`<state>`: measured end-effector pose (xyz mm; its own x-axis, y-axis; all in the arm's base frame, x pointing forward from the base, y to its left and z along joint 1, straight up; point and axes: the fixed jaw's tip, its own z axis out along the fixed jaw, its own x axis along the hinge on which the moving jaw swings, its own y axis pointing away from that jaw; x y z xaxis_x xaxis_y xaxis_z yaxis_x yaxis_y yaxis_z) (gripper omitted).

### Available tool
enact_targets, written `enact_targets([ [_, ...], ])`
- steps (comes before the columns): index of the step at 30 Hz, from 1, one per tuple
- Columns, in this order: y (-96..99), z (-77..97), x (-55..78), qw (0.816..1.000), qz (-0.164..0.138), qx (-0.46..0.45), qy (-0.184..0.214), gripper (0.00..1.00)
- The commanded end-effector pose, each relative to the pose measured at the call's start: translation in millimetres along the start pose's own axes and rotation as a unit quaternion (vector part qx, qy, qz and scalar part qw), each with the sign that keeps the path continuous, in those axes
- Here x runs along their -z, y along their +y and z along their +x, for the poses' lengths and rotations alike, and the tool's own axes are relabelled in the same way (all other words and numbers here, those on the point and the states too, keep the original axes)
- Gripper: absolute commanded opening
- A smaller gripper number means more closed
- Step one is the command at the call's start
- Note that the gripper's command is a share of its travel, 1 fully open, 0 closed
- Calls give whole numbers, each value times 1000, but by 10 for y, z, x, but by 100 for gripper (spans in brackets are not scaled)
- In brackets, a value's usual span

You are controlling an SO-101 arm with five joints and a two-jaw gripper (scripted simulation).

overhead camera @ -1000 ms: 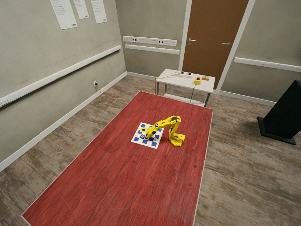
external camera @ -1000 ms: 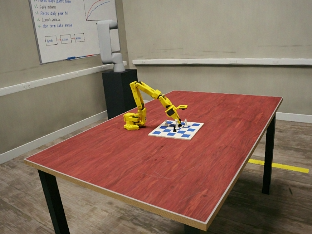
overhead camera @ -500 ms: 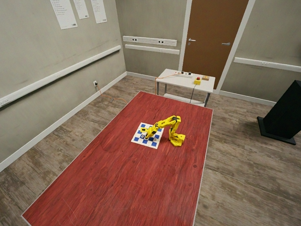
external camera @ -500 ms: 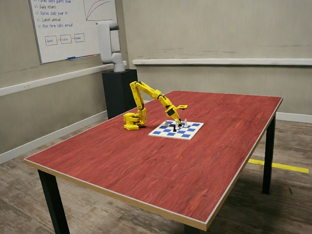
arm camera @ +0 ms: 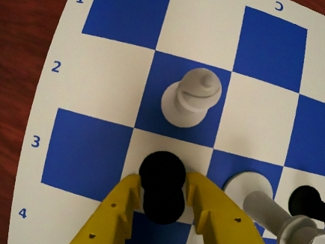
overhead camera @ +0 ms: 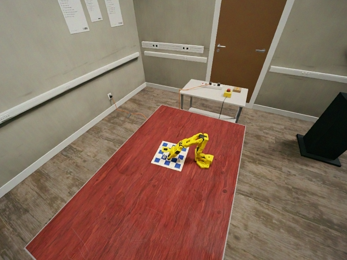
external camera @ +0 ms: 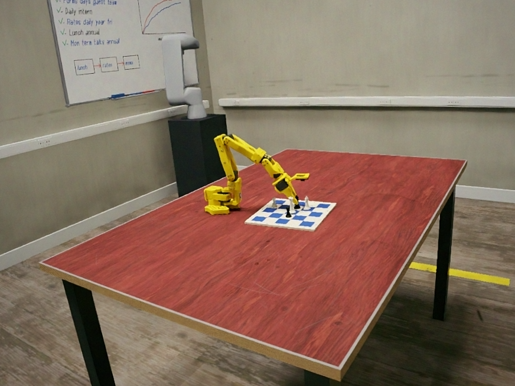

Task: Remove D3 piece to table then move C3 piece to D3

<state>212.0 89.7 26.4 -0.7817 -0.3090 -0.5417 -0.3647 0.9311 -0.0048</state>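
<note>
1. Red wooden worktop [external camera: 249, 290] carried the board [arm camera: 199, 10], with the arm's base just beside the board.
2. On the board, the black bishop [arm camera: 162, 179] stood upright on D3, so the first step was not yet done.
3. The tool [arm camera: 165, 182] was low over the board, and its jaws stood narrowly apart on both sides of the bishop's head. I judge it was released, not yet clenched on the bishop.
4. The white piece [arm camera: 247, 188] stood on C3, the next square of the board, very close to the tool.
5. Left to do: grasp and lift the bishop, stand it beside the board, then bring the white piece to D3.
</note>
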Motion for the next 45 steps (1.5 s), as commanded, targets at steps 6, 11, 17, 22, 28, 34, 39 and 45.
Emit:
enact_targets([
  [6, -20, 69, -24, 1000, 2, -5, 13, 10],
  [11, -35, 67, -20, 1000, 4, -8, 13, 10],
  [17, -36, 67, -20, 1000, 4, -8, 13, 10],
  [22, -36, 67, -20, 1000, 4, -8, 13, 10],
  [28, -36, 67, -20, 1000, 4, -8, 13, 8],
  [34, -36, 67, -20, 1000, 4, -8, 13, 5],
  [39, -36, 67, -20, 1000, 4, -8, 13, 3],
  [45, -36, 67, -20, 1000, 4, -8, 13, 0],
])
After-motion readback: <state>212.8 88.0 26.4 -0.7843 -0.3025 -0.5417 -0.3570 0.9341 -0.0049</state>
